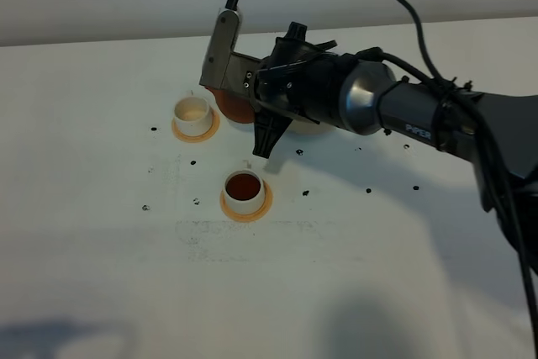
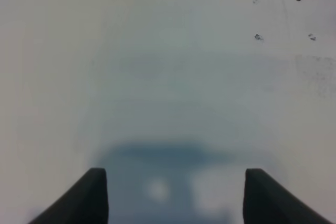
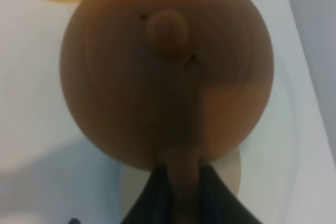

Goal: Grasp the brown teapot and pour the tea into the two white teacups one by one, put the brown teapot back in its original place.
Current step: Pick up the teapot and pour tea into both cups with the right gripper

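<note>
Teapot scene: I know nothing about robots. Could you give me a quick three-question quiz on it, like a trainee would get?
1. True or false: the nearer teacup holds dark tea.
2. What is the right gripper shut on? A) a coaster B) the handle of the brown teapot C) nothing
3. Fill in: the left gripper is ____ and holds nothing.
Key: 1 true; 2 B; 3 open.
</note>
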Controlling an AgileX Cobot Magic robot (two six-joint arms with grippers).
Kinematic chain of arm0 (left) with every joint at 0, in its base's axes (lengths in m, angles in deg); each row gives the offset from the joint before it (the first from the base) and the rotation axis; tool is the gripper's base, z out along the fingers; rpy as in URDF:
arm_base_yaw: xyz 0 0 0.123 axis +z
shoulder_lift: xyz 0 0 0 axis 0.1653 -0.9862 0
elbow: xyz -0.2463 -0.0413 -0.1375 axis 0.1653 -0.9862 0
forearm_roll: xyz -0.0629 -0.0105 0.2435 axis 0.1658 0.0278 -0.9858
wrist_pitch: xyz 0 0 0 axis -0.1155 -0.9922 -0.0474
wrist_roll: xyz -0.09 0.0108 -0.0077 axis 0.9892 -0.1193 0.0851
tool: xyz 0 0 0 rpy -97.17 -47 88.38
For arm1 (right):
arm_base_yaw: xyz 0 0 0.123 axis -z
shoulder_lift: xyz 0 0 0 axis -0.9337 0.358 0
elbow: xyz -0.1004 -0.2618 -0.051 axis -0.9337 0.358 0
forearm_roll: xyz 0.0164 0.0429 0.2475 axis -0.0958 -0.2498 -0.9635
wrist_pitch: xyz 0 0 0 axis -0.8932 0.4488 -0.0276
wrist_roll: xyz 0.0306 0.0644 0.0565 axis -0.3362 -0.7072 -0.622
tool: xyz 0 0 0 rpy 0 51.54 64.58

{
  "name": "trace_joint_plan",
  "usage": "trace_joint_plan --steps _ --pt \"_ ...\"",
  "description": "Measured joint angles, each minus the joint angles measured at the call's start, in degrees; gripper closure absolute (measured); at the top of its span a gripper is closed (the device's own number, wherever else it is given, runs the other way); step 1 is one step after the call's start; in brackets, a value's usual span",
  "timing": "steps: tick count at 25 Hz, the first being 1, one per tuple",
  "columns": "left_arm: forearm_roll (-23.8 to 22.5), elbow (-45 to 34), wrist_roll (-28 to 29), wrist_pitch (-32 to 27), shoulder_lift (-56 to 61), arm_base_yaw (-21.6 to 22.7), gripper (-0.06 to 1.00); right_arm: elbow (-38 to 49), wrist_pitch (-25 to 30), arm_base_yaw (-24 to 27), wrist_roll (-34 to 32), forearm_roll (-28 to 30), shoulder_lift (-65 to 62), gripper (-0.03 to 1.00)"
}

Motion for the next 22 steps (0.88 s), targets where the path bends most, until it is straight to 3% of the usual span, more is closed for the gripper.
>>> trace_joint_plan --steps 22 --pt "0.0 0.0 0.0 0.0 0.0 0.0 0.39 -2.1 0.9 -2.8 3.0 10.0 3.2 0.86"
